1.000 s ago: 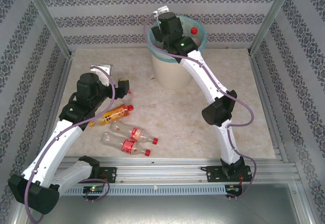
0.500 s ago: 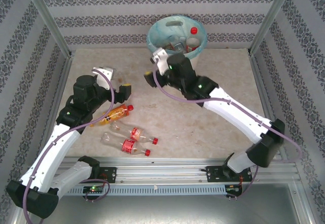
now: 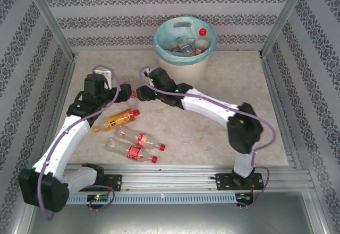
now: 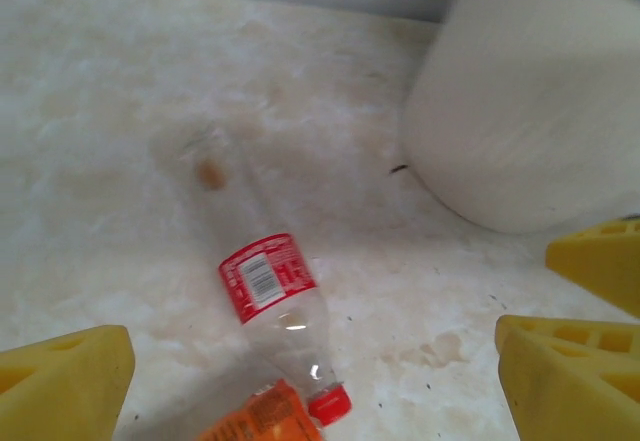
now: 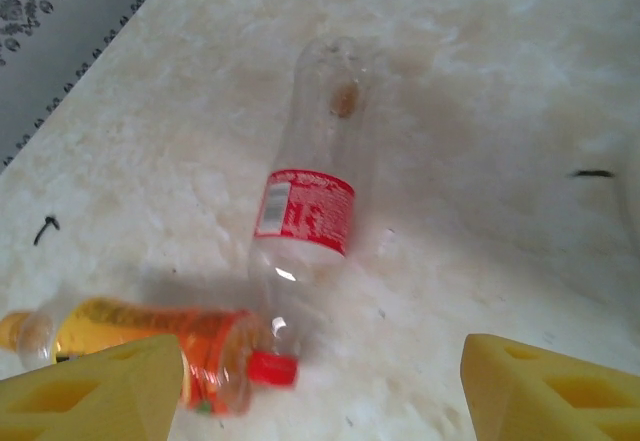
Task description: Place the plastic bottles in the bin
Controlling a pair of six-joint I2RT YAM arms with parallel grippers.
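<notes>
Lab test booth, mocked up as a room; my arms (image 3: pixel 204 102) bolted to an aluminium rail (image 3: pixel 180 176); metal posts (image 3: pixel 47 17) frame it; walls (image 3: pixel 159 22) papered in floral stripes; marble-look table (image 3: pixel 239 75).

The top camera looks steeply down from high at the near edge, taking in the whole desk (image 3: pixel 239 85). Both wrist cameras hang close above it, slanting down, sharing one red-labelled bottle (image 4: pixel 272 283) (image 5: pixel 305 211) and an orange bottle (image 4: pixel 262 416) (image 5: pixel 150 341).

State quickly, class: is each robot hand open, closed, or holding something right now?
Left hand: open, holding nothing.
Right hand: open, holding nothing.
</notes>
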